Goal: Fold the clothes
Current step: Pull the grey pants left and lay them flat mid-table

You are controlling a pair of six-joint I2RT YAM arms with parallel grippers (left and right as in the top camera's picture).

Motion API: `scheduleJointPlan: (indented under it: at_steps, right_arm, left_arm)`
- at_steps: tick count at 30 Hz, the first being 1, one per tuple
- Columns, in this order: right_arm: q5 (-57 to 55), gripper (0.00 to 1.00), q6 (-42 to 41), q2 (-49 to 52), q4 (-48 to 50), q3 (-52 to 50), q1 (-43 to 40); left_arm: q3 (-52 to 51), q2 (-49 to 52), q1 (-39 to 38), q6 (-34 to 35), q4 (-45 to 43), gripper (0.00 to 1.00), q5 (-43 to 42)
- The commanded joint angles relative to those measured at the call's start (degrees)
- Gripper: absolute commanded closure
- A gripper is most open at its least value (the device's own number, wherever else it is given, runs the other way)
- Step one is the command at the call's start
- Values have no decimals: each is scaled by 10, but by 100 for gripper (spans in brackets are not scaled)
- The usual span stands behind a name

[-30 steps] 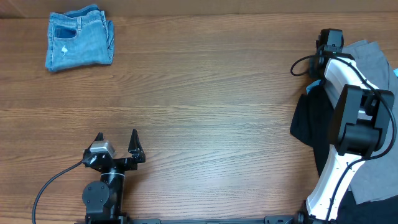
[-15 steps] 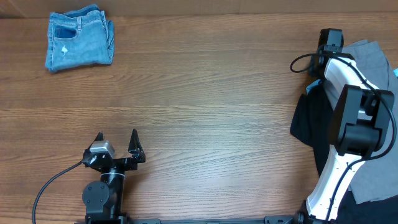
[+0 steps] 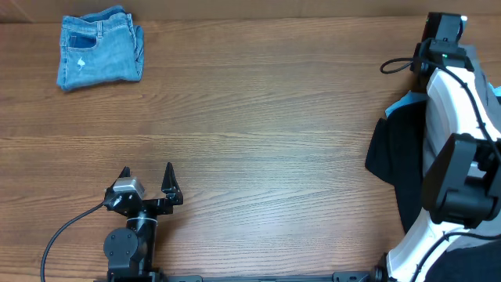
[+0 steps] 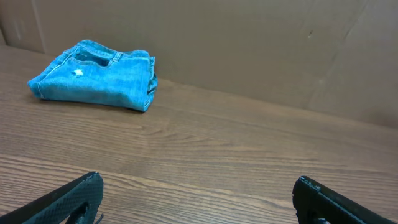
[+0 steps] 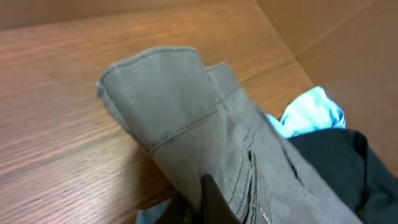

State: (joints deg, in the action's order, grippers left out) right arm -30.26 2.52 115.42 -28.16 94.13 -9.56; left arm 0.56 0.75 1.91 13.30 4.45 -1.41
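Folded denim shorts [image 3: 100,48] lie at ten o'clock on the wooden desk [image 3: 258,133]; at three o'clock, a black garment [image 3: 395,160] lies beside light-blue cloth [image 5: 311,115].

The grey shorts [image 5: 186,124], mid-grey woven cloth with stitched seams, stand bunched and raised above the tabletop [image 5: 56,124] near its far right corner, a hemmed edge uppermost, their lower part pinched in the right pincer [image 5: 208,199]

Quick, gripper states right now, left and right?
Left gripper: open, holding nothing.
Right gripper: closed on the grey shorts.
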Motion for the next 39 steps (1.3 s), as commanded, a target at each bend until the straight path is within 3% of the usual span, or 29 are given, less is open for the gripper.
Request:
scheduleJointPlan:
  at_steps: [1, 10, 15, 25, 29, 39]
  right_arm:
    - [-8, 96, -6, -43, 7, 16, 38]
    - [-42, 96, -7, -90, 26, 19, 108]
    - [38, 96, -14, -90, 6, 19, 176]
    - [227, 96, -183, -87, 76, 19, 347]
    - [240, 96, -242, -80, 90, 19, 416]
    - [261, 96, -288, -34, 97, 19, 557]
  left_arm:
    - [-3, -5, 3, -11, 0, 0, 4]
    - [-3, -5, 3, -11, 0, 0, 4]
    - [-3, -5, 3, -11, 0, 0, 4]
    - [-3, -5, 3, -11, 0, 0, 4]
    - [-3, -5, 3, -11, 0, 0, 4]
    - [-3, -5, 3, -11, 0, 0, 4]
